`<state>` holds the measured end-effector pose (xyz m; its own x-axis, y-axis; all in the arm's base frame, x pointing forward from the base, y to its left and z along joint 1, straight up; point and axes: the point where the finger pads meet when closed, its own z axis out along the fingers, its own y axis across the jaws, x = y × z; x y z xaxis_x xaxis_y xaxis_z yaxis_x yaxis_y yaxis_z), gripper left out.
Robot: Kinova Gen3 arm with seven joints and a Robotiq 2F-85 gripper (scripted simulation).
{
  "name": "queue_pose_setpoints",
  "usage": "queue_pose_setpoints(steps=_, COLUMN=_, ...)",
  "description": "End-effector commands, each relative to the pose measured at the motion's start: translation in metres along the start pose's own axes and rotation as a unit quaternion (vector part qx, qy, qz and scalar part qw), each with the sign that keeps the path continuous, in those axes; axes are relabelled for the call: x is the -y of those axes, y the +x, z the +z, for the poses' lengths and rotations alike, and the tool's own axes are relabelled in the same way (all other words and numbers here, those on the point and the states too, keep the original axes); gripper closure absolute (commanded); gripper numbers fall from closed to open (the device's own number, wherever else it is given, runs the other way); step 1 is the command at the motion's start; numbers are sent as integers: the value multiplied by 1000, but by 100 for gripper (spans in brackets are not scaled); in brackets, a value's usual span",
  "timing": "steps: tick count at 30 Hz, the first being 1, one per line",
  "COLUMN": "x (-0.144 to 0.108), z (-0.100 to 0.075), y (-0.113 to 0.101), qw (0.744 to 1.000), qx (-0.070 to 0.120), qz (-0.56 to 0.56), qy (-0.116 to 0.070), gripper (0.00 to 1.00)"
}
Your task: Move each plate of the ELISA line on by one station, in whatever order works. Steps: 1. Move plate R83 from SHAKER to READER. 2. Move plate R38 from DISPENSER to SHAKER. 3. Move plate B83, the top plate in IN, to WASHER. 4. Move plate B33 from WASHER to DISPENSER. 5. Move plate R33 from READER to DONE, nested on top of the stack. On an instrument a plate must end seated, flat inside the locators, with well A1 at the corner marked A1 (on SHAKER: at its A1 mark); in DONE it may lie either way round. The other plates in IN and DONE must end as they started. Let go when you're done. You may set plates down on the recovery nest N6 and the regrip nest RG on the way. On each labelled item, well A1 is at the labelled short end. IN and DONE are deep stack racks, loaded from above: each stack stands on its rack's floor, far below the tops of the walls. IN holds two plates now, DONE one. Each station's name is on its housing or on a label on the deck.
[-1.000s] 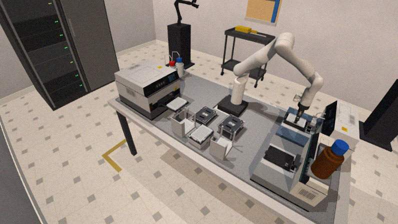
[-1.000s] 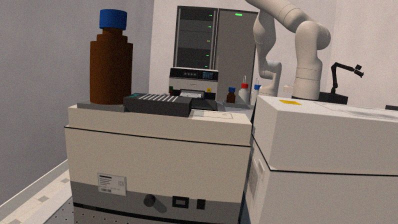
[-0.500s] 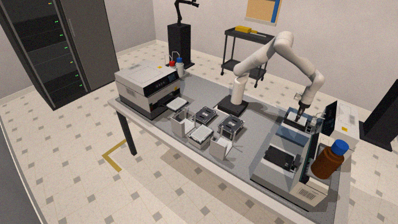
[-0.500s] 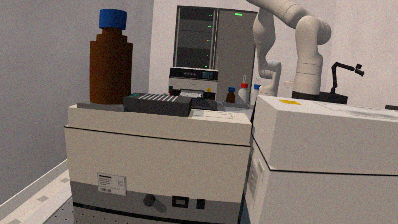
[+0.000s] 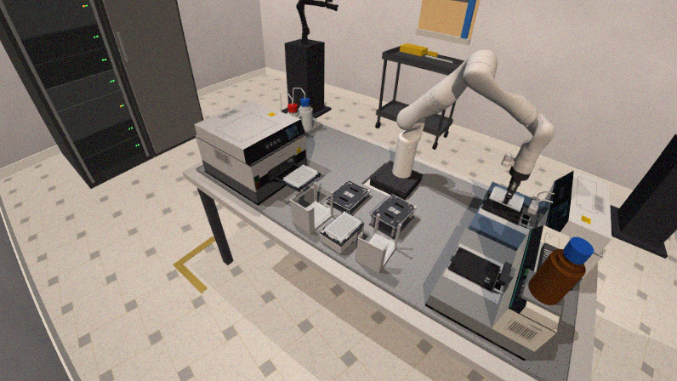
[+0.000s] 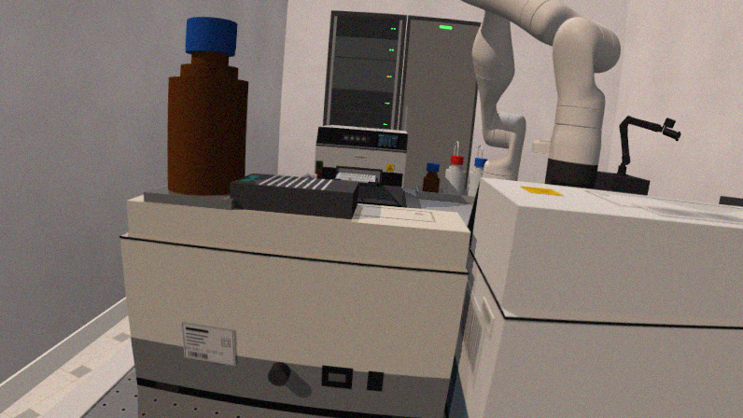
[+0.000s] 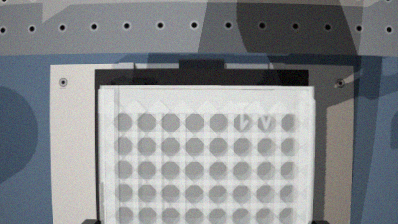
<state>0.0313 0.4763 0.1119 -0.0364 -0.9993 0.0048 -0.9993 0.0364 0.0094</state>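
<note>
My gripper [image 5: 509,201] [image 7: 203,221] is shut on a white 96-well plate [image 5: 499,194] [image 7: 205,159], across its width. The plate is just above the black holder [image 7: 165,78] of the far right instrument, with holder showing beyond its far edge. Its name is not readable; A1-like marks show through at its upper right in the wrist view. Another white plate [image 5: 302,175] [image 6: 356,177] lies on the left instrument's tray. One more plate [image 5: 342,226] sits on the small front unit. The front right instrument's black nest [image 5: 474,268] bears no plate.
Two tall-walled racks [image 5: 301,215] [image 5: 371,253] show white surfaces inside. Two black nests [image 5: 349,195] [image 5: 393,211] without plates lie behind them. A metal manifold [image 5: 535,207] stands close beside the held plate. A brown bottle [image 5: 556,276] [image 6: 206,132] stands at the right.
</note>
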Motion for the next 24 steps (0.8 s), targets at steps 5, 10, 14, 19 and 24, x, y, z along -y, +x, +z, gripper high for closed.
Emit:
queue_pose_setpoints(steps=5, x=2, z=-11, y=-1, qw=1000, qx=2, qz=-2, qy=1, gripper=6)
queue_pose_setpoints(steps=10, x=1, z=-18, y=-1, qw=1000, qx=2, qz=-2, qy=0, gripper=6)
queue_pose_setpoints(steps=14, x=1, z=-23, y=-1, qw=1000, qx=2, qz=-2, qy=0, gripper=6)
queue_pose_setpoints(steps=19, x=1, z=-28, y=-1, qw=1000, qx=2, qz=-2, qy=0, gripper=6)
queue_pose_setpoints(steps=24, x=1, z=-34, y=-1, qw=1000, qx=2, qz=-2, qy=0, gripper=6)
